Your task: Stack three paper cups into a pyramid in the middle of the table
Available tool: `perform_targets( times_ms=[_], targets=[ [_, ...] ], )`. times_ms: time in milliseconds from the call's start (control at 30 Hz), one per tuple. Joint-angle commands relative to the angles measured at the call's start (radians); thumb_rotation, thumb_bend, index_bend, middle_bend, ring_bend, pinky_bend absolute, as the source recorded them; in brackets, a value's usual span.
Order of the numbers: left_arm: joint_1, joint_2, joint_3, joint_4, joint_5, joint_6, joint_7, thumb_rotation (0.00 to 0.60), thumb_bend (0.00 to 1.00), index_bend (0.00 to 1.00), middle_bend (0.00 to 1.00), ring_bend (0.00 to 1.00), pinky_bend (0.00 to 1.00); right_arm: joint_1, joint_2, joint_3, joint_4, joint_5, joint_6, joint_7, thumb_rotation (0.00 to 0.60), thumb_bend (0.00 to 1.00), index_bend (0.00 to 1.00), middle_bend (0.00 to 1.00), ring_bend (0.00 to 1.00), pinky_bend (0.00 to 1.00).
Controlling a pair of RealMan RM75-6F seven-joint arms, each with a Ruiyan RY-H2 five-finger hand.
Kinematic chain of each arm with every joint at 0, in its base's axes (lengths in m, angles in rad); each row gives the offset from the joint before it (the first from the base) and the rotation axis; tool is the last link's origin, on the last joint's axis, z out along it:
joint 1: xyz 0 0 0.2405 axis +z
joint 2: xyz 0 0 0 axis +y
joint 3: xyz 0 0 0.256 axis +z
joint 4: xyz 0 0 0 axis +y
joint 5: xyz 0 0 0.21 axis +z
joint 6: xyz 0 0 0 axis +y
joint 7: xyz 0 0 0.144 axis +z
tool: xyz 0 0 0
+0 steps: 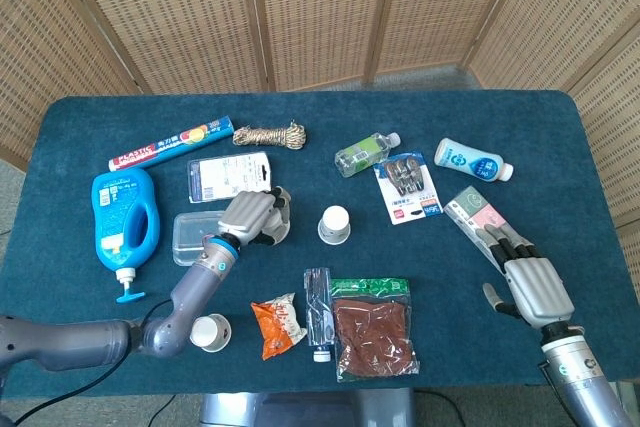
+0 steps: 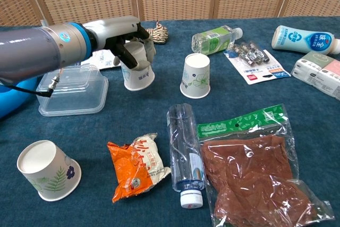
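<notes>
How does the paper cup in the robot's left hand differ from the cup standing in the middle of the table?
The held cup is gripped by the left hand; the middle cup stands free and upright. The held cup sits near the clear plastic box; the middle cup is nearer the green-label bottle. Both are upside-down white paper cups.
</notes>
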Motion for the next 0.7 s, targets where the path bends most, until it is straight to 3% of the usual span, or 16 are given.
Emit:
perform_targets(
  times_ms=[33,700],
  targets=[
    [-0.011,-0.038,0.001,0.032,-0.001,0.011,0.015,0.6,0.48,0.5,0.28,0.35,0.67,-0.002,0.002,0.002,0.002,-0.003,0.0,0.005,0.6,0.45,0.07,0.05,0.0,0.17],
    [-0.043,-0.191,-0.044,0.173,-0.001,0.021,0.038,0.6,0.47,0.49,0.25,0.35,0.65,-0.022,0.022,0.005,0.018,-0.024,0.005,0.063,0.6,0.45,0.07,0.05,0.0,0.17]
  ],
)
